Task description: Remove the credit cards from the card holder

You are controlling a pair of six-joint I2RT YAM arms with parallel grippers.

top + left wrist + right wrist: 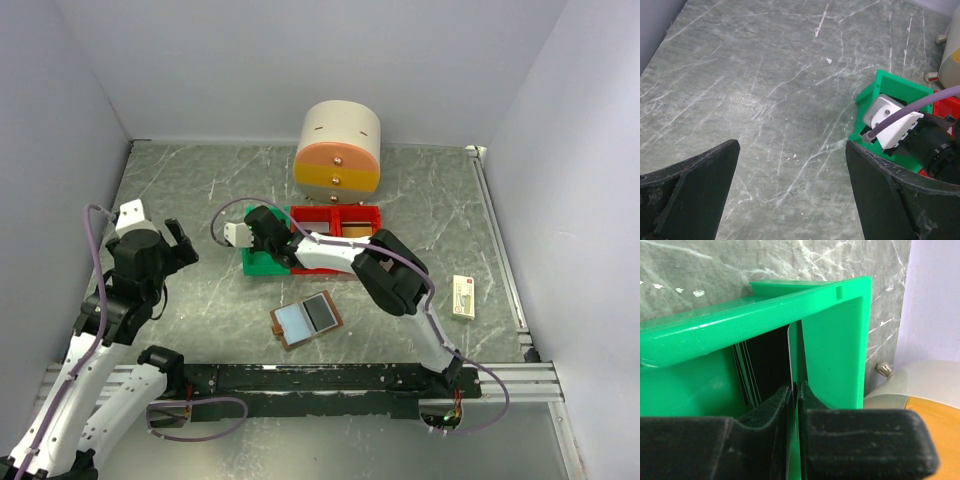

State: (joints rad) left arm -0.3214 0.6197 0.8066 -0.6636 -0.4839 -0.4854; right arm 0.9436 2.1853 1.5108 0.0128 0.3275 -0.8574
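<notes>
My right jaws pinch a thin pale credit card (789, 356) upright inside the green bin (835, 340). My left jaws hang spread wide over the tabletop (765, 90), holding nothing.

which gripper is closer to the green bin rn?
Right. The right gripper is down inside the green bin, shut on a credit card. The left gripper hangs open over the table, left of the bin.
</notes>
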